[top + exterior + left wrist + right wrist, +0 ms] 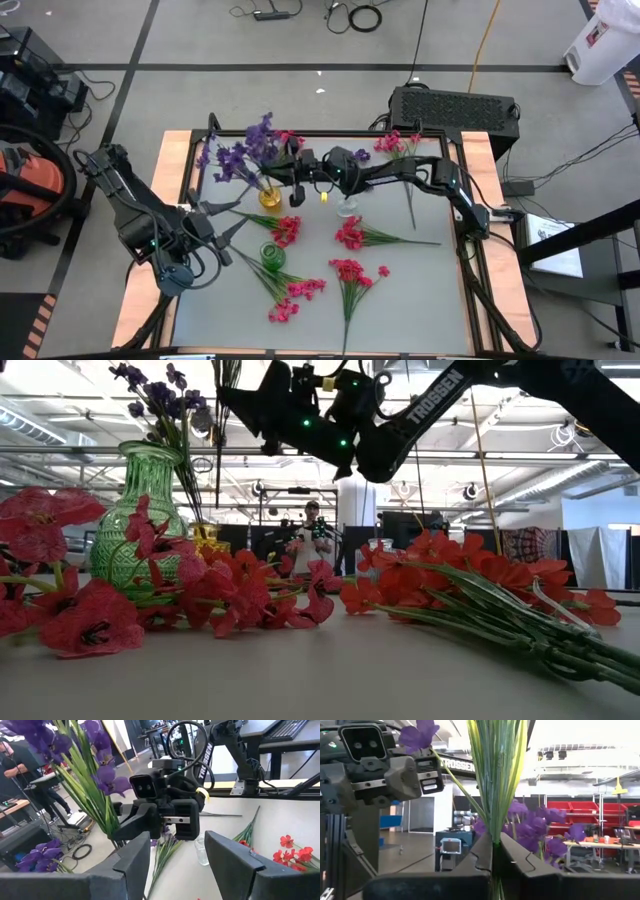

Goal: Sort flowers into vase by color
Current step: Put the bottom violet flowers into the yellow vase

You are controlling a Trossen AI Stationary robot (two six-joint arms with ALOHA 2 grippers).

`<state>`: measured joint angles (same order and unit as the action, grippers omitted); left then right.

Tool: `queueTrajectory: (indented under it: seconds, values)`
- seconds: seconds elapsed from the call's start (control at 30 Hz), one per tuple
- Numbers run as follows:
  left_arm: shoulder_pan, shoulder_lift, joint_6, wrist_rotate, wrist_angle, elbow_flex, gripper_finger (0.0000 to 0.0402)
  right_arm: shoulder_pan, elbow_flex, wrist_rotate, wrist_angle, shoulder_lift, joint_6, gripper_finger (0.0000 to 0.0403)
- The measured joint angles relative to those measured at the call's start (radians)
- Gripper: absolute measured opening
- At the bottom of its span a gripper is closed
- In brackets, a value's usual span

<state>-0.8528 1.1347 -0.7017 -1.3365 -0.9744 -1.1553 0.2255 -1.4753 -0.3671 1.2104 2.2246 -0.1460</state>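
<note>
The right pincer (292, 178) is closed on a bunch of purple flowers (248, 150), their green stems clamped between its fingers (481, 852) in the right wrist view, and it is held above the yellow vase (270, 196) at the far left of the surface (420, 290). The left pincer (222, 218) is spread open and empty, just beside that vase and pointed toward it.

The step in hand is judged to be the seating of the purple stems in the yellow vase. It would be done well if the stem ends were kept gathered and upright over the mouth, lowered straight, and released only once they are well inside (a tilted release could tip the vase). The open left pincer could be used to steady the vase or stems.

The red flowers (349, 235) are left lying on the surface in loose sprigs, with a green vase (272, 257) standing among them and a small clear vase (348, 207) nearby.

Whether the stem ends have entered the vase mouth cannot be told, though the blossoms are off to its side from above. A person (310, 540) is seen far off in the room.
</note>
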Motion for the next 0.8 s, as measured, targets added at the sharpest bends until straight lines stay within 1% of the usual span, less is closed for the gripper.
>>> queueTrajectory:
  seconds: [0.2, 0.33, 0.53, 0.6, 0.67, 0.8]
  values:
    - [0.0, 0.0, 0.0, 0.0, 0.0, 0.0, 0.0196, -0.017, -0.003, 0.002, -0.039, 0.001, 0.013, 0.0006]
    - [0.0, 0.0, 0.0, 0.0, 0.0, 0.0, 0.0196, -0.027, -0.003, 0.046, -0.032, 0.001, 0.05, 0.0006]
    - [0.0, 0.0, 0.0, 0.0, 0.0, 0.0, 0.0196, -0.023, -0.008, 0.059, -0.063, 0.001, 0.057, 0.0006]
    - [0.0, 0.0, 0.0, 0.0, 0.0, 0.0, 0.0196, -0.024, -0.008, 0.069, -0.072, 0.001, 0.056, 0.0006]
    - [0.0, 0.0, 0.0, 0.0, 0.0, 0.0, 0.0196, -0.025, -0.008, 0.103, -0.072, 0.001, 0.044, 0.0006]
    - [0.0, 0.0, 0.0, 0.0, 0.0, 0.0, 0.0196, -0.026, -0.008, 0.103, -0.072, 0.001, 0.026, 0.0006]
